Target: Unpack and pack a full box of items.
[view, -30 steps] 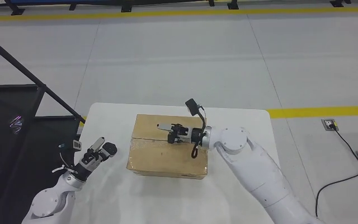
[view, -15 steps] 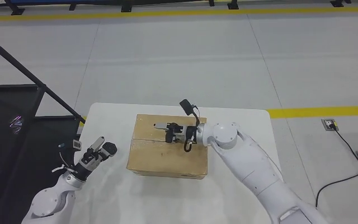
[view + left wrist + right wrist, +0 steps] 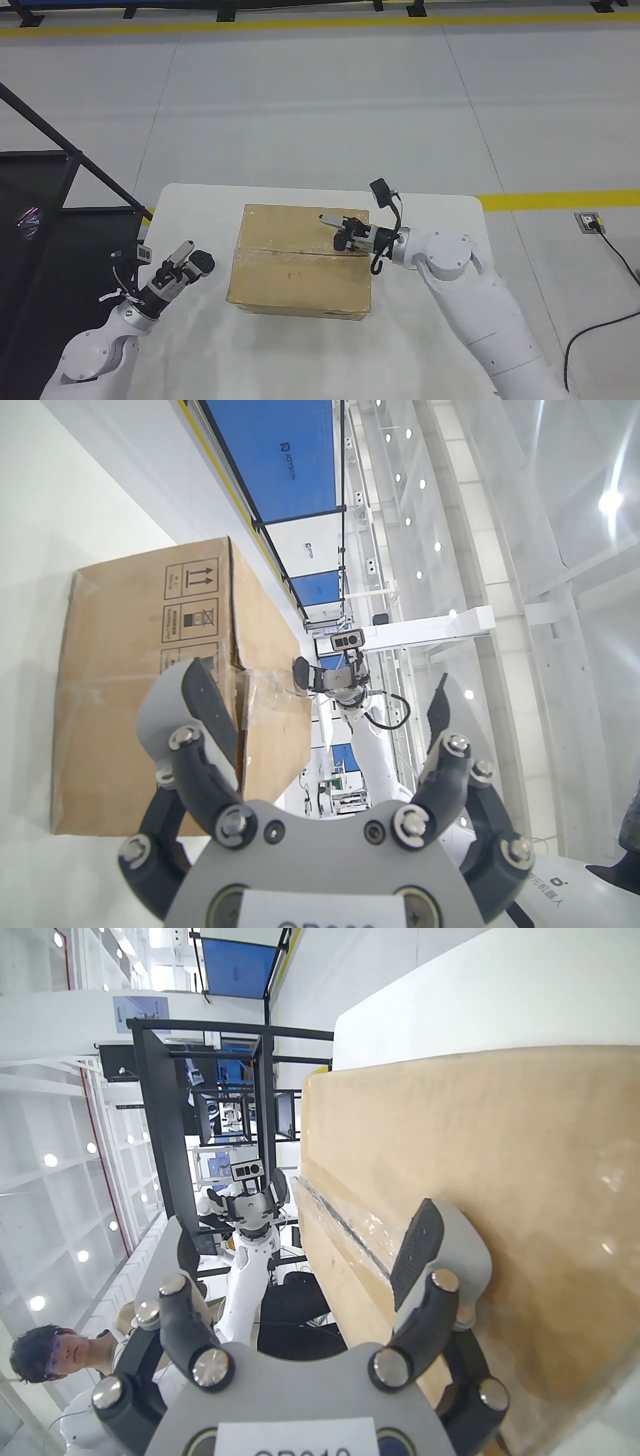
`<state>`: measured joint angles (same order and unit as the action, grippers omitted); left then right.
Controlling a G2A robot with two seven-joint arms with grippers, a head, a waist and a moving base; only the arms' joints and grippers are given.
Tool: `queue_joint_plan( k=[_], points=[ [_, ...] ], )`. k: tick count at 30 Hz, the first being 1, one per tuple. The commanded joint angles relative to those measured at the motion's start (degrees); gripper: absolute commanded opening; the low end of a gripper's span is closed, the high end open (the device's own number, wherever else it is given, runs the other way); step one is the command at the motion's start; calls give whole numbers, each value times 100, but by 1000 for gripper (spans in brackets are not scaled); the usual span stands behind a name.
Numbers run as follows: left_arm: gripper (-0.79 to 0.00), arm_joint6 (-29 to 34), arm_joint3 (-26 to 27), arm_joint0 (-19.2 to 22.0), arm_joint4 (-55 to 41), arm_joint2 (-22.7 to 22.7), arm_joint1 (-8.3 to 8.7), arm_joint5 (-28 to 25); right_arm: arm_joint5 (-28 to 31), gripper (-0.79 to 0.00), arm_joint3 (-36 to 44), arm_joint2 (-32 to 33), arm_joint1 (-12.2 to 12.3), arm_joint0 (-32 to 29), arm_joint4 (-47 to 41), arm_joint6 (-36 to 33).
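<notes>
Bearing arrow marks (image 3: pixel 194 576), taped box (image 3: pixel 115 725)

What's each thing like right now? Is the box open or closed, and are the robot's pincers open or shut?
Box: closed, flaps down, upright on the table.
Clear tape: stuck along the box's top seam, crinkled.
Left pincer: open, empty, beside the box.
Right pincer: open, empty, low over the box top by the taped seam.
</notes>
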<state>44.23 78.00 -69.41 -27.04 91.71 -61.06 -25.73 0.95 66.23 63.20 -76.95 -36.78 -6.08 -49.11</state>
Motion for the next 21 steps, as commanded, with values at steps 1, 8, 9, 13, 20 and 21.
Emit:
queue_joint_plan(
  k=[1, 8, 9, 13, 20, 21],
  points=[
    [0, -1, -2, 5, 3, -3, 1, 0, -107, 0, 240, 191, 69, -199, 49, -38],
    [0, -7, -30, 35, 29, -18, 4, 25, -131, 0, 922, 724, 227, -729, -32, 8],
    [0, -10, -40, 37, 36, -19, 4, 23, -68, 0, 1031, 754, 235, -796, -93, -3],
    [0, -22, -125, 32, 31, -2, 7, -20, -78, 0, 1255, 479, 196, -755, -73, 34],
    [0, -35, -215, -82, -93, 135, 21, -136, -96, 0, 415, -737, -149, 144, -244, 172],
    [0, -28, -228, -103, -112, 159, 24, -147, -64, 0, 245, -911, -216, 280, -306, 190]
  ],
)
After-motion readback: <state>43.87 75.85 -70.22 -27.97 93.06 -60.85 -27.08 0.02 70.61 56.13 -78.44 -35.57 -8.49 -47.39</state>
